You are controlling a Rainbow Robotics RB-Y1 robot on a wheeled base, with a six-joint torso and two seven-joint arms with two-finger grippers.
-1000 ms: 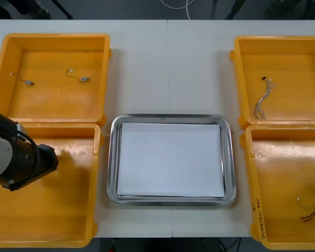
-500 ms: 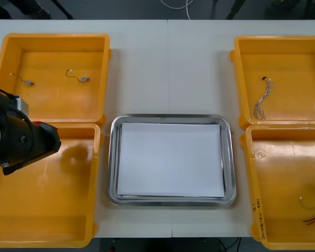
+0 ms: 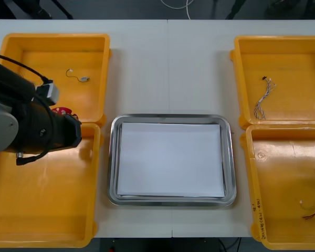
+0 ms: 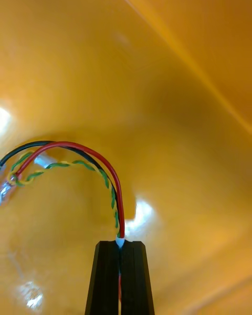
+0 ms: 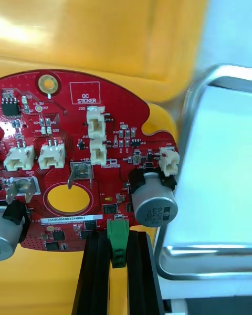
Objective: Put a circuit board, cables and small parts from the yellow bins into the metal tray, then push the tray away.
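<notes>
My left gripper is shut on a round red circuit board, pinching a green connector at its edge. The board hangs over the rim of the near-left yellow bin, right beside the metal tray's corner. From the front, my left arm covers the gap between the two left bins, and a sliver of the red board peeks out. My right gripper is shut on the end of a red and yellow cable, just above an orange bin floor.
The tray, white inside, sits mid-table. The far-left bin holds a small metal part on a wire. A pale cable lies in the far-right bin. The near-right bin holds a red cable.
My left arm has moved away from me and toward the tray, and the red board now shows at its edge. The cable in the near-right bin has shifted slightly.
</notes>
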